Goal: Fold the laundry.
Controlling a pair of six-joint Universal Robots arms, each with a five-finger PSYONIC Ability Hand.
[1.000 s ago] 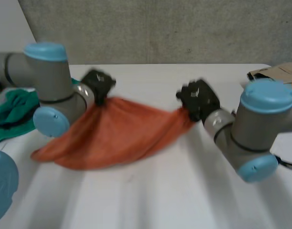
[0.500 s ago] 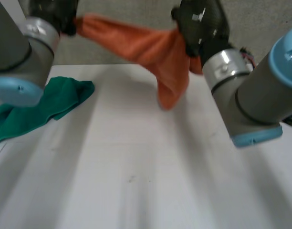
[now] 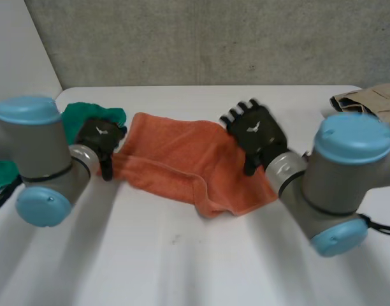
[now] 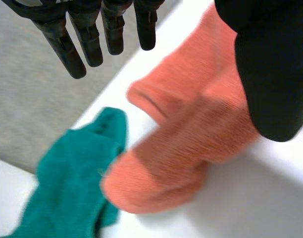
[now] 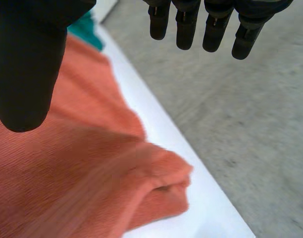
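An orange cloth (image 3: 182,162) lies spread on the white table (image 3: 195,261), its near right part bunched into a fold. My left hand (image 3: 98,137) hovers at the cloth's left edge, fingers (image 4: 87,42) straight and apart from the thumb, nothing between them. In the left wrist view the orange cloth (image 4: 191,129) lies under the palm, rumpled at its corner. My right hand (image 3: 255,131) is over the cloth's right end, fingers (image 5: 216,25) spread and straight, holding nothing. In the right wrist view the orange cloth (image 5: 82,168) lies below the thumb, its corner curled at the table's edge.
A green cloth (image 3: 86,116) lies crumpled at the far left, touching the orange cloth's left corner (image 4: 72,183). A brown paper item (image 3: 367,101) sits at the far right. The table's back edge runs close behind the cloth, with a grey wall beyond.
Both hands held the orange cloth by its ends, swung it up high, then brought it down. Now it lies on the table and both hands have opened and let go.
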